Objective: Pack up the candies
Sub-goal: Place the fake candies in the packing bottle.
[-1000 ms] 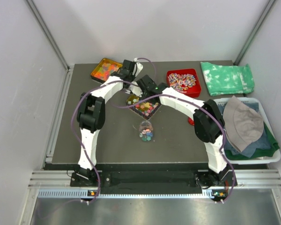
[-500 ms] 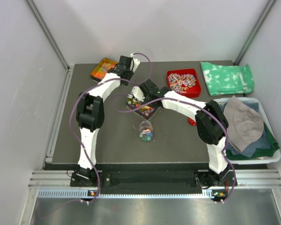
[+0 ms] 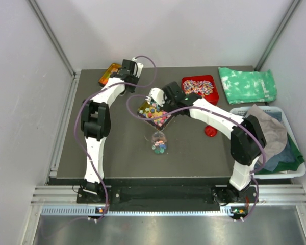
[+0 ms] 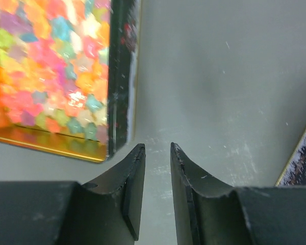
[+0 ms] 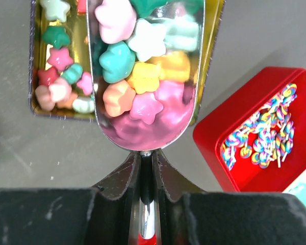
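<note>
Above the gold rectangular tray [image 5: 34,97], your right hand [image 5: 147,153] is clenched on a silver metal scoop [image 5: 143,144] heaped with pastel star-shaped candies [image 5: 143,76]. Tilting it before what looks like a clear cup [image 3: 159,140] would spill them. Your left hand [image 4: 157,148] is released, empty.

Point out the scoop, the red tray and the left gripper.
scoop [image 5: 143,139], right wrist view, near end of its bowl.
red tray [image 5: 234,109], right wrist view, bare left wall.
left gripper [image 4: 157,148], left wrist view, midway between its fingertips.

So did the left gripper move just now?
Yes. In the top view the left gripper slid slightly left, staying near the orange tray's right end.
</note>
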`<action>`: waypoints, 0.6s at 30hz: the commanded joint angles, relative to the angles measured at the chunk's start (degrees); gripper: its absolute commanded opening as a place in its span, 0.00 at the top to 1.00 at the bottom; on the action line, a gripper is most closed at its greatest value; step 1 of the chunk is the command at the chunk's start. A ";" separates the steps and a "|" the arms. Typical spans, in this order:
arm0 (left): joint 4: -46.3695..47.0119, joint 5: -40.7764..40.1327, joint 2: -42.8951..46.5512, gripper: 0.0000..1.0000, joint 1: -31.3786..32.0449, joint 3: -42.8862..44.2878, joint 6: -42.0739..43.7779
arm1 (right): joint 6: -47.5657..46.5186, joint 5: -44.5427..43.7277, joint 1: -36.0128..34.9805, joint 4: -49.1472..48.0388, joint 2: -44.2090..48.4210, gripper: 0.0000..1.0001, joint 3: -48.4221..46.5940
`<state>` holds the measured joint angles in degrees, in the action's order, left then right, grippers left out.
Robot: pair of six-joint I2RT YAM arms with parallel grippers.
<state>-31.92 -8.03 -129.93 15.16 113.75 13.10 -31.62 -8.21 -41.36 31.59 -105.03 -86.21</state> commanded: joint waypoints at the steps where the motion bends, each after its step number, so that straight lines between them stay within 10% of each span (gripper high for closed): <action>1: -1.39 5.91 0.64 0.68 -2.41 1.30 -3.87 | 1.29 6.35 2.60 -1.10 6.68 1.00 1.83; 18: -3.67 13.22 8.72 0.67 -4.79 -7.31 -3.88 | -11.09 8.38 3.49 17.79 22.58 1.00 4.91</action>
<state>-34.98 3.22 -127.48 10.26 108.31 9.10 -37.63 0.21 -37.34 43.42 -87.74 -79.18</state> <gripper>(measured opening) 0.327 0.106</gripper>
